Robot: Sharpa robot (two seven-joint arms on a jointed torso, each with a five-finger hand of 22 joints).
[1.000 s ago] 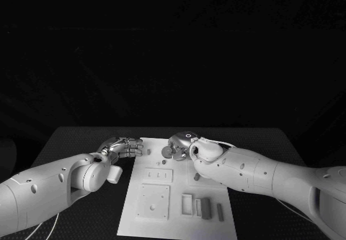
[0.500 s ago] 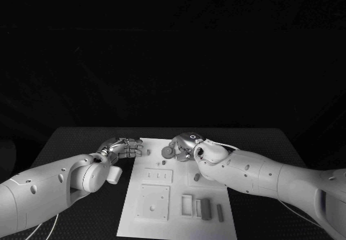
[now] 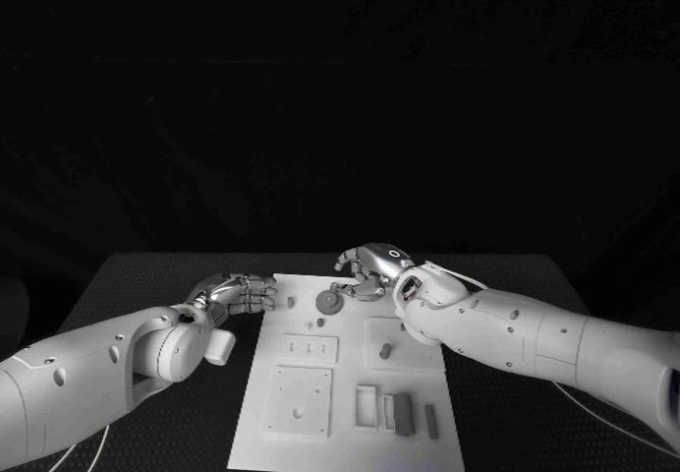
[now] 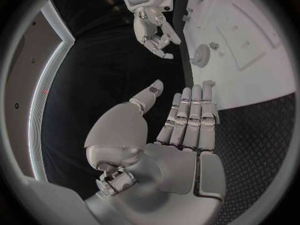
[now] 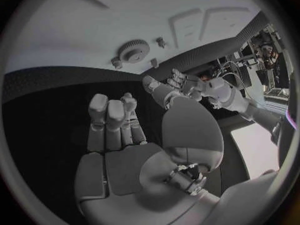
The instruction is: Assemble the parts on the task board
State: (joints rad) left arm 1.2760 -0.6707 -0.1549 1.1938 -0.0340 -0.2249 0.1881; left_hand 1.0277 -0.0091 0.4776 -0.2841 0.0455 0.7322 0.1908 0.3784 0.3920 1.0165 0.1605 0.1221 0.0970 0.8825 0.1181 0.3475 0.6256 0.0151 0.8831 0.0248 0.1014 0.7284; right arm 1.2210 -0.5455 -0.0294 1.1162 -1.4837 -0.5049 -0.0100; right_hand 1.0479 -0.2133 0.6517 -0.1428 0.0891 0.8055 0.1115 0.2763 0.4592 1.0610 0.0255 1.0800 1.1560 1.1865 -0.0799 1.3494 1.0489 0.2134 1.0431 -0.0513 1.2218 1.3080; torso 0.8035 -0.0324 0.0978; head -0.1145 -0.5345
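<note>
Right hand (image 3: 371,271) hovers empty, fingers loose, behind and to the right of the small grey toothed gear (image 3: 329,301) on the white task board (image 3: 425,447); left hand (image 3: 238,292) empty beside it. Moving away looks next: go right and leave the gear on the board.

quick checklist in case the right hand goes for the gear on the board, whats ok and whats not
1. Right hand holds nothing, fingers apart: ok.
2. Gear lies free on the task board, no finger on it: ok.
3. Right hand placed over the gear: not ok, it hovers off the board's far edge.
4. Left hand out of the way, beside the board's left edge, holding nothing: ok.
5. Small pegs near the gear clear of the grasp: cannot tell.
</note>
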